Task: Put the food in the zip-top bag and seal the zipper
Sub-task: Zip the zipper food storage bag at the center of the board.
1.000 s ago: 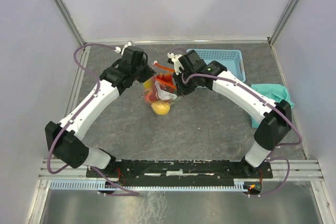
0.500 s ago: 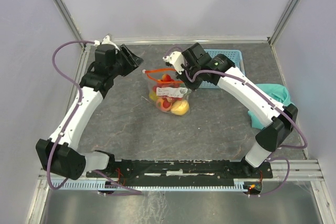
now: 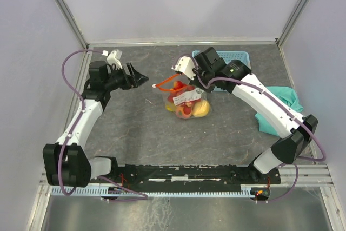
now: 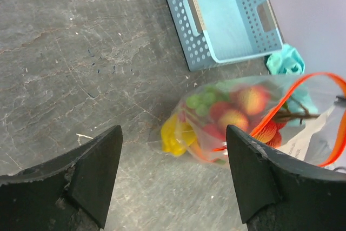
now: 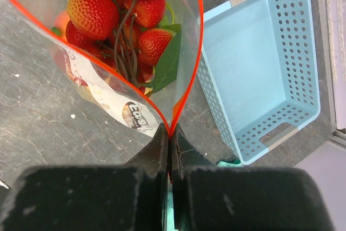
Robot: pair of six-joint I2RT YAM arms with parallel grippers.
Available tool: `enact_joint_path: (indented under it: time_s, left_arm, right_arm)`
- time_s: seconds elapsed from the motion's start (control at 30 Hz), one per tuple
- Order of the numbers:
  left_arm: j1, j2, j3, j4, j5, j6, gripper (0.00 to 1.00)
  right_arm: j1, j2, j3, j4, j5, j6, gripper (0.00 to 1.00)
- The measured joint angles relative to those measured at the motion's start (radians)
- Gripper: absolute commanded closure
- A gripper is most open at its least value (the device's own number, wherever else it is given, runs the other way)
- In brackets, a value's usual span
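Right end effector [image 5: 169, 129] is pinching the open zipper [image 5: 201, 31], left end effector [image 3: 141, 79] gaping at nine o'clock; we are risking food [image 5: 93, 12] spilling.

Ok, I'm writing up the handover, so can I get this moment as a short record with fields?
bag: clear, holding the food
food: strawberries, grapes and a yellow piece, all inside the bag
zipper: gaping open, not sealed
right gripper: shut on one end of the zipper
left gripper: open, empty, apart from the bag
basket: empty, beyond the bag
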Motion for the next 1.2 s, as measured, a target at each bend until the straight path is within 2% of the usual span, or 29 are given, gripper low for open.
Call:
enact_joint_path:
  time_s: [0.17, 0.4, 0.6, 0.73, 0.83, 0.93, 1.0, 1.07, 1.13, 1.2]
  left_arm:
    - [0.012, 0.000, -0.094, 0.090, 0.137, 0.137, 0.17]
    - [0.012, 0.002, -0.331, 0.426, 0.319, 0.210, 0.16]
    - [-0.015, 0.060, -0.344, 0.602, 0.413, 0.282, 0.18]
    - [-0.063, 0.142, -0.313, 0.648, 0.444, 0.320, 0.23]
    - [-0.083, 0.189, -0.296, 0.674, 0.460, 0.334, 0.33]
    - [-0.084, 0.215, -0.295, 0.721, 0.476, 0.336, 0.51]
    - [-0.085, 0.227, -0.294, 0.763, 0.485, 0.330, 0.64]
    - [-0.086, 0.234, -0.293, 0.793, 0.493, 0.323, 0.83]
    - [-0.085, 0.234, -0.288, 0.805, 0.499, 0.319, 0.97]
    - [-0.082, 0.233, -0.267, 0.785, 0.512, 0.330, 0.97]
  right_arm:
    - [0.000, -0.019, -0.053, 0.031, 0.023, -0.024, 0.99]
    - [-0.002, -0.040, -0.104, 0.053, 0.024, -0.036, 0.99]
    - [-0.002, -0.051, -0.113, 0.077, 0.019, -0.043, 0.99]
    - [-0.002, -0.058, -0.122, 0.080, 0.016, -0.049, 0.99]
    - [-0.002, -0.058, -0.122, 0.080, 0.015, -0.051, 0.99]
    - [-0.002, -0.058, -0.122, 0.080, 0.016, -0.054, 0.99]
    - [-0.002, -0.058, -0.122, 0.080, 0.017, -0.055, 0.99]
    - [-0.002, -0.059, -0.124, 0.081, 0.021, -0.060, 0.99]
    - [-0.002, -0.061, -0.131, 0.084, 0.034, -0.071, 0.99]
    - [-0.002, -0.066, -0.145, 0.086, 0.060, -0.086, 0.99]
